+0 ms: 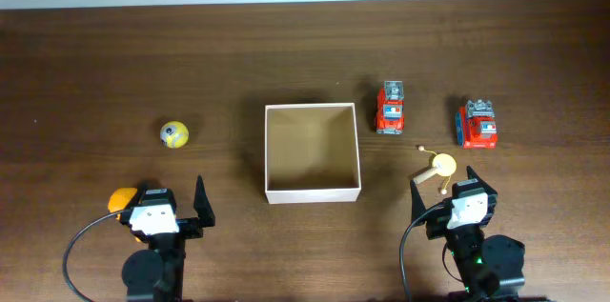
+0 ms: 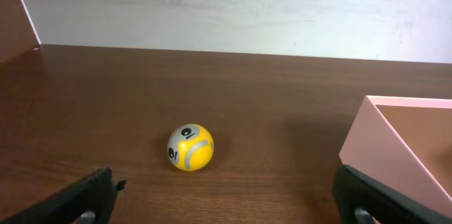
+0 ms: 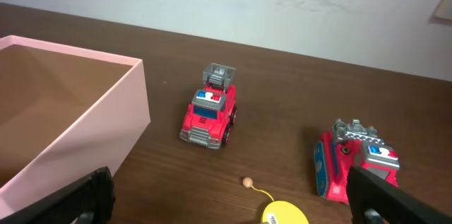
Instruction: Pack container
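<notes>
Between my two arms and a little ahead of both, the container [image 1: 313, 193] sits open-topped on the dark wooden surface [image 1: 95, 54]. It is a shallow square box with thin white walls and a tan inside.

My left gripper [image 1: 162, 203] is near the front edge of the surface, to the left of the container and well apart from it, with its fingers spread wide. In the left wrist view the container's wall [image 2: 395, 146] shows at the right edge, just beyond my right-hand finger, and the gap of the left gripper [image 2: 226, 206] faces bare wood. A yellow ball [image 1: 173, 134] with grey markings lies ahead of that gripper, slightly left of centre in the wrist view [image 2: 190, 148], apart from the container. An orange round thing [image 1: 121, 199] lies just beside the gripper's outer side, partly hidden by it.

My right gripper [image 1: 456, 197] is to the right of the container, also apart from it, and likewise stands wide. In the right wrist view the container's wall [image 3: 92, 132] fills the left side, beyond my left-hand finger, while the right gripper [image 3: 233, 206] opens toward the toys. A red fire truck [image 1: 390, 109] stands upright just beside the container's far right corner [image 3: 210, 111]. A second fire truck [image 1: 478, 124] stands upright farther right [image 3: 357, 160]. A yellow disc toy [image 1: 440, 167] with a small bead lies just ahead of the right gripper [image 3: 284, 215].
</notes>
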Robot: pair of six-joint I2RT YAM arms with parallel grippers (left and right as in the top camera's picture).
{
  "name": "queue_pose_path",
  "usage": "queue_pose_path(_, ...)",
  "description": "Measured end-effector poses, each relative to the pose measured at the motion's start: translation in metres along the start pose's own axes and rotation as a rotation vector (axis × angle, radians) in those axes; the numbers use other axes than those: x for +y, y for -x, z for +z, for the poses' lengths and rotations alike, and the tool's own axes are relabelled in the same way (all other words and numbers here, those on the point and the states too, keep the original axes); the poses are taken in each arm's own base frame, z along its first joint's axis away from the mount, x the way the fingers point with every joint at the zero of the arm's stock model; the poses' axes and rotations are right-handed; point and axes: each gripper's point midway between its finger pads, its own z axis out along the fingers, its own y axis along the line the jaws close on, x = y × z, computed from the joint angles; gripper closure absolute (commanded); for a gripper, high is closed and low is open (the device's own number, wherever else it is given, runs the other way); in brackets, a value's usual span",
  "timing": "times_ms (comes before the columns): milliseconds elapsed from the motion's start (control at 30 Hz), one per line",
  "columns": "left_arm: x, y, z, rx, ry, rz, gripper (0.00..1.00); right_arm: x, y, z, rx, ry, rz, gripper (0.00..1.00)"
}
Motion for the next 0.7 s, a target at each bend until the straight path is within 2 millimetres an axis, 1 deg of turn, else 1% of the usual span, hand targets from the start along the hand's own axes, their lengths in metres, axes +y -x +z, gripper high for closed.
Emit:
queue_pose_path(600, 0.0, 0.0, 0.0, 0.0, 0.0, 0.0, 0.01, 0.0002, 0.0003, 0.0, -0.001, 0.001, 0.0, 0.01)
queue_pose_path(700, 0.0, 0.0, 0.0, 0.0, 0.0, 0.0, 0.01, 0.0001, 0.0029, 0.0001, -0.012, 0.001, -0.001, 0.01)
